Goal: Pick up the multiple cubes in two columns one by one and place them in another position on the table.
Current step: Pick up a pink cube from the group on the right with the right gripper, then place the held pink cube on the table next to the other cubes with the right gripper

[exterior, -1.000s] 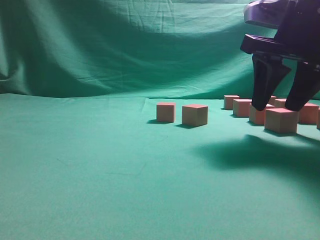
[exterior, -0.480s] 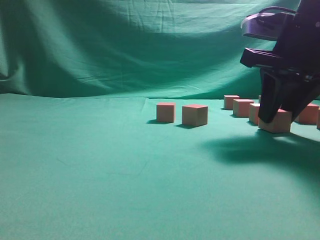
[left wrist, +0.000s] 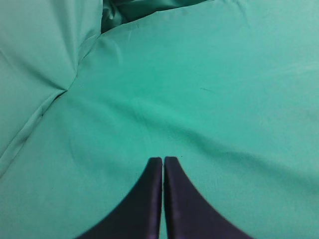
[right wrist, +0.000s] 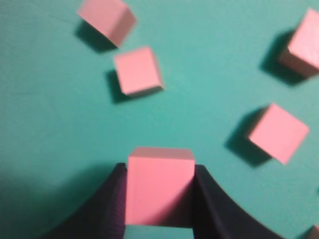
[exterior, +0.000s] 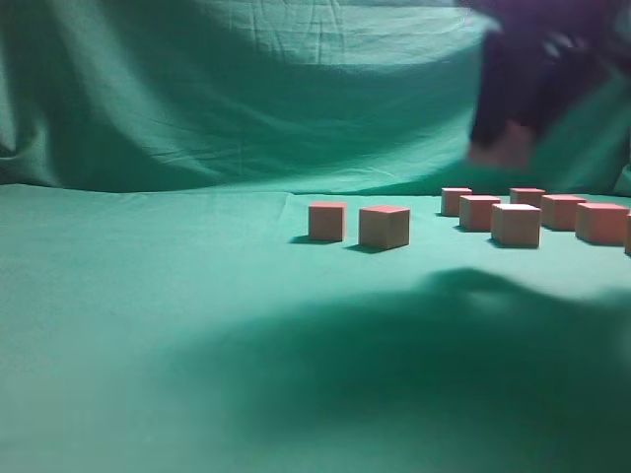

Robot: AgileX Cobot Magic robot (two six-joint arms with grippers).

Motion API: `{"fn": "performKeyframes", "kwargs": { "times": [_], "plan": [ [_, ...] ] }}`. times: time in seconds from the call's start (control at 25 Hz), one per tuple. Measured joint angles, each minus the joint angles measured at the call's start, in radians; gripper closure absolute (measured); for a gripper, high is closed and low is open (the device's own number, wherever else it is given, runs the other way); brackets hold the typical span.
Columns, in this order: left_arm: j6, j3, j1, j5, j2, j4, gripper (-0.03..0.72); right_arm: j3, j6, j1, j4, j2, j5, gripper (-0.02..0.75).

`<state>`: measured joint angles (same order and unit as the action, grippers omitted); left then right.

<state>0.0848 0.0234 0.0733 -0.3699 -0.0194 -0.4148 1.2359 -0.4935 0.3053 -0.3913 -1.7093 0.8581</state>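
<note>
- Green cloth covers the table [exterior: 177,325] and hangs behind it.
- Two cubes [exterior: 360,224] stand together near the far edge at the middle; I judge these as already placed.
- My right gripper [right wrist: 158,199] is clamped on one cube [right wrist: 158,186], high above the table's right side.
- Several cubes [exterior: 537,212] wait in columns toward the far right corner.
- My left gripper [left wrist: 163,167] is closed, empty.

Staged lab/studio setup, green cloth backdrop [exterior: 246,89] draped behind cloth-covered table [exterior: 197,345], plain cubes [exterior: 384,226]

One pink cube [right wrist: 158,185] aloft, clamped
</note>
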Motion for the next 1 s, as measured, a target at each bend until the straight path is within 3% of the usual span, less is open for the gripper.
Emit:
{"fn": "performKeyframes", "kwargs": {
  "times": [0.16, 0.52, 0.8, 1.0],
  "plan": [
    [0.0, 0.0, 0.0, 0.0, 0.0, 0.0, 0.688, 0.222, -0.042, 0.097, 0.012, -0.024, 0.115, 0.477],
    [0.0, 0.0, 0.0, 0.0, 0.0, 0.0, 0.688, 0.677, -0.208, 0.289, 0.193, -0.315, 0.286, 0.477],
    [0.0, 0.0, 0.0, 0.0, 0.0, 0.0, 0.688, 0.726, -0.549, 0.326, 0.197, -0.453, 0.239, 0.477],
    [0.0, 0.0, 0.0, 0.0, 0.0, 0.0, 0.688, 0.726, -0.652, 0.326, 0.198, -0.493, 0.168, 0.477]
  ]
}}
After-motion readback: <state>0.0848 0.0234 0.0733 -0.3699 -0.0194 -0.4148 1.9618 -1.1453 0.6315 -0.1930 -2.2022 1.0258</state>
